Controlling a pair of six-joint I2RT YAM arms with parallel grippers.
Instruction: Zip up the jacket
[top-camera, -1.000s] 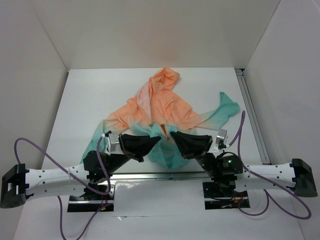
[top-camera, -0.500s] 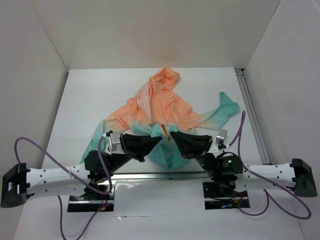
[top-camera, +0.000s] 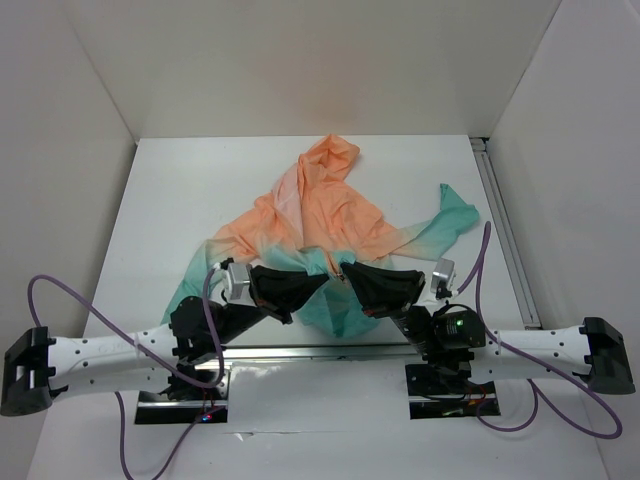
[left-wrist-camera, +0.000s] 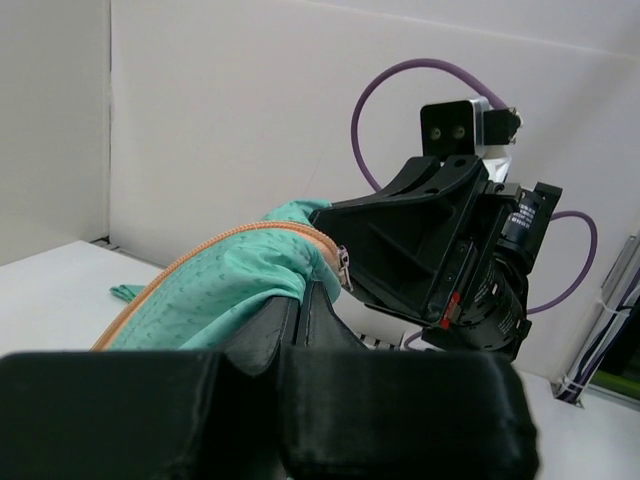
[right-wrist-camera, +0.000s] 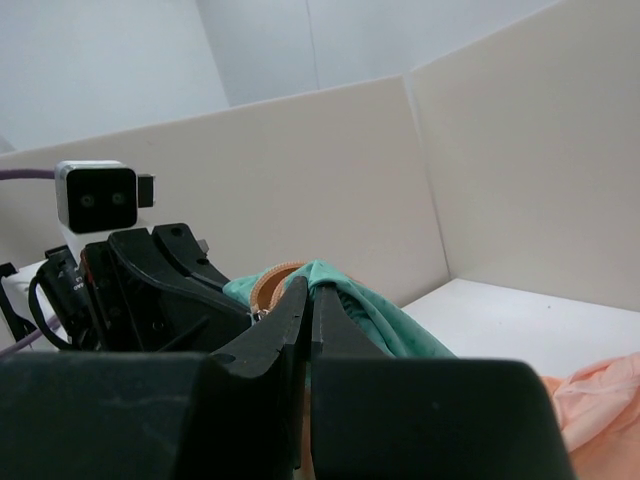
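We see a white table (top-camera: 170, 180), white-walled; at six o'clock left gripper (top-camera: 322, 280) and right gripper (top-camera: 347, 268) pinch the jacket (top-camera: 330, 205).

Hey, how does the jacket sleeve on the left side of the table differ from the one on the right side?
The left sleeve runs toward the near edge, and the left arm hides part of it. The right sleeve stretches toward the far right and is fully uncovered. The left sleeve's teal end lies fairly straight, while the right sleeve's teal cuff is bent and bunched. Both fade from peach to teal.
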